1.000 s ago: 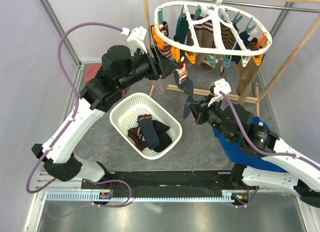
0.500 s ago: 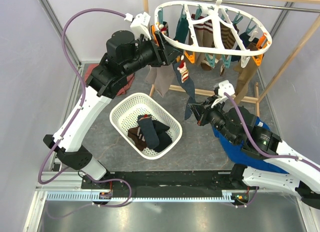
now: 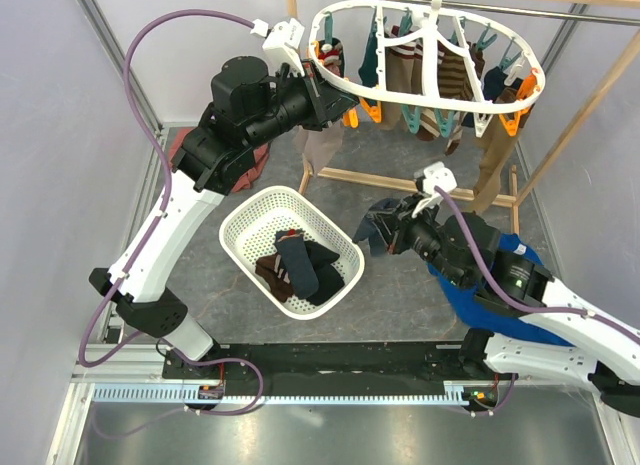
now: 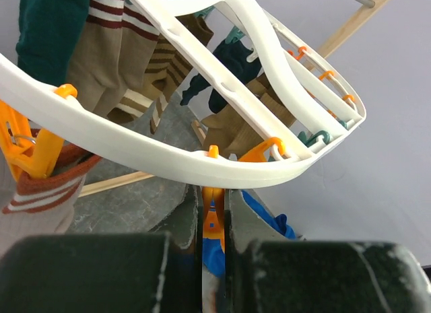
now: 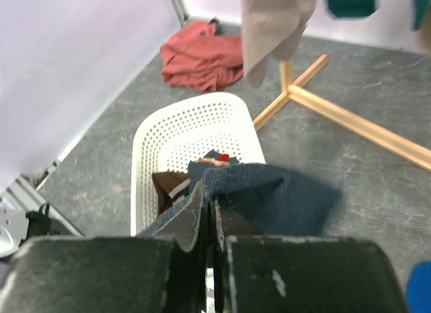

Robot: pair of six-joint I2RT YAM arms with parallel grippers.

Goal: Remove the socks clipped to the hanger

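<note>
The white oval hanger (image 3: 432,55) hangs from the wooden rail with several socks (image 3: 455,75) clipped under it, brown, striped and teal. My left gripper (image 3: 340,103) is under the ring's near-left rim (image 4: 168,151), shut on an orange clip (image 4: 214,215). A brown-cuffed sock (image 4: 47,192) hangs from the neighbouring orange clip. My right gripper (image 3: 385,230) is low beside the basket, shut on a navy sock (image 5: 283,195) that is free of the hanger and droops from the jaws (image 3: 372,228).
A white perforated basket (image 3: 248,207) below the hanger holds several socks (image 3: 300,265). A rust-red garment (image 5: 202,57) lies on the floor behind it. The wooden frame's base rail (image 3: 400,182) crosses the floor. A blue cloth (image 3: 455,295) lies under my right arm.
My left gripper closed on the orange clip. The navy sock came off the hanger, and my right gripper stayed almost in place, still shut on it.
</note>
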